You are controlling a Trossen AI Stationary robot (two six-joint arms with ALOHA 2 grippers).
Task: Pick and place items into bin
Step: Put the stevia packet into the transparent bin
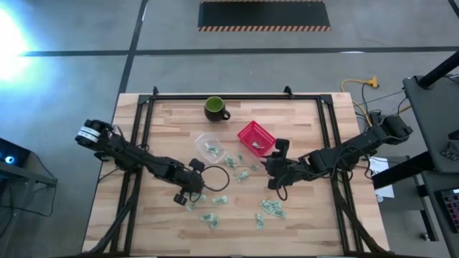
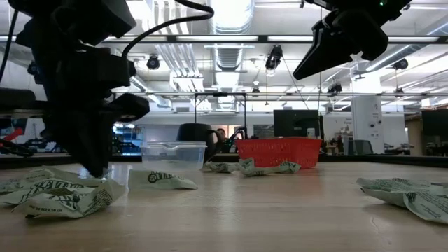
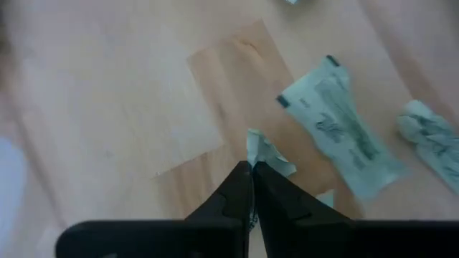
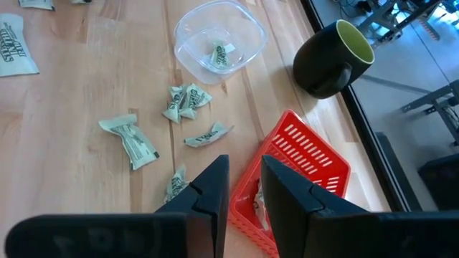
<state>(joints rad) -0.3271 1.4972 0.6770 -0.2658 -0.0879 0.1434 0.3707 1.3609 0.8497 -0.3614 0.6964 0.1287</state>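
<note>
crumpled pale green-and-white wrappers (image 1: 271,208) lie scattered over the light wood-plank table (image 1: 308,222), mostly in the middle and near half, with one more inside the clear rounded plastic tub (image 4: 219,41) and one in the red slotted plastic basket (image 4: 305,168). left gripper (image 3: 251,172) is down at the tabletop with its dark fingers pressed together, pinching the edge of a crinkled wrapper (image 3: 267,154), a flat printed packet (image 3: 344,129) just beside it. right gripper (image 4: 244,175) hangs above the near rim of the basket, its fingers slightly apart and holding nothing, and the glossy dark green mug (image 4: 331,57) stands at the table's far edge.
</note>
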